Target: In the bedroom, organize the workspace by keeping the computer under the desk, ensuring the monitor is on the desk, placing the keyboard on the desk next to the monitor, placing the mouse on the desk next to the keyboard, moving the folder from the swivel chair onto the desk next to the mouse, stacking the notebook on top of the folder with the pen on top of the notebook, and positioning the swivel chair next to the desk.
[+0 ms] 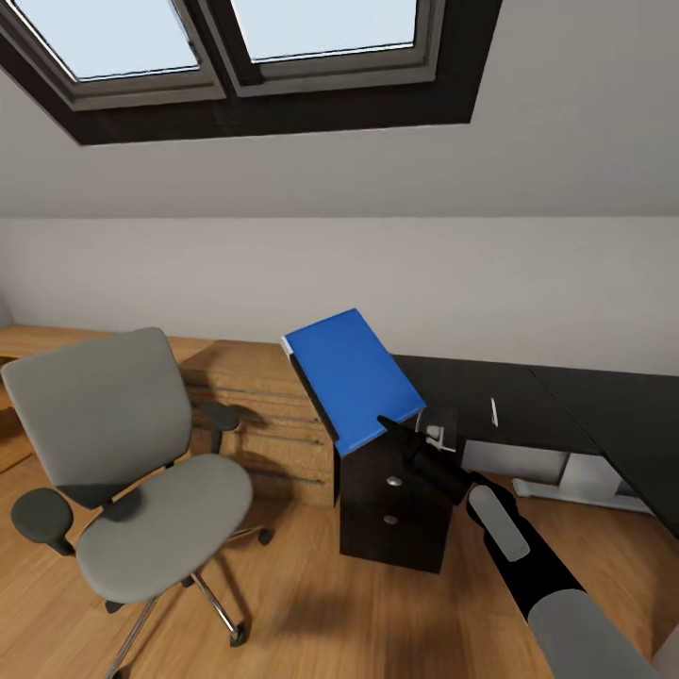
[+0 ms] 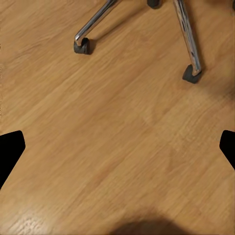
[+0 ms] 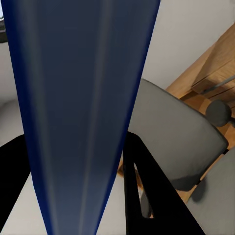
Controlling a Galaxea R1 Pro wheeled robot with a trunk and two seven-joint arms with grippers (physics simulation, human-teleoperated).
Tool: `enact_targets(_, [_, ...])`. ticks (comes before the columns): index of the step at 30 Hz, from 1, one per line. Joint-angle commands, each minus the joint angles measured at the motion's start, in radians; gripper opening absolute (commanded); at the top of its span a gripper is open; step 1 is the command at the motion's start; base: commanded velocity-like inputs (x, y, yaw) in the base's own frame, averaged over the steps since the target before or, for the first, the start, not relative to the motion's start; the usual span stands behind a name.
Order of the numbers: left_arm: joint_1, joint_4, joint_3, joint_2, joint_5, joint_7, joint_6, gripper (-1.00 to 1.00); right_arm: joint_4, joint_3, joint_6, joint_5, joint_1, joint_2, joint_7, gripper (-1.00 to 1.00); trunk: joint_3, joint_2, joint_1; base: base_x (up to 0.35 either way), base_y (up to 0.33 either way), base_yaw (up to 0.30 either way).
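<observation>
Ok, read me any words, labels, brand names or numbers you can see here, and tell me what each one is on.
None can be read. The blue folder in the right gripper has a plain cover, and the swivel chair, the desk and its drawer unit carry no lettering.

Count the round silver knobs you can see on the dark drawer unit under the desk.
2. One knob sits on the upper visible drawer front, the other knob just below it. The blue folder, held by the right hand, covers the unit's top, so another may be hidden.
</observation>
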Motion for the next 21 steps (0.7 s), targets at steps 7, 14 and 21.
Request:
enact_targets(7, [0.0, 0.0, -0.001, 0.0, 0.011, 0.003, 0.0, 1.0, 0.0, 0.001, 0.007, -0.008, -0.001, -0.003, -0.004, -1.0, 0.004, -0.001, 0.0, 0.0, 0.0, -0.252])
enact_targets(14, [0.0, 0.0, -0.001, 0.0, 0.011, 0.003, 0.0, 1.0, 0.003, -0.002, 0.004, -0.008, -0.001, -0.019, -0.006, -1.0, 0.008, -0.001, 0.0, 0.0, 0.0, -0.27])
enact_targets(21, [0.0, 0.001, -0.001, 0.0, 0.011, 0.003, 0.0, 1.0, 0.034, -0.139, 0.002, -0.005, -0.001, -0.024, -0.043, -1.0, 0.013, -0.001, 0.0, 0.0, 0.0, -0.272])
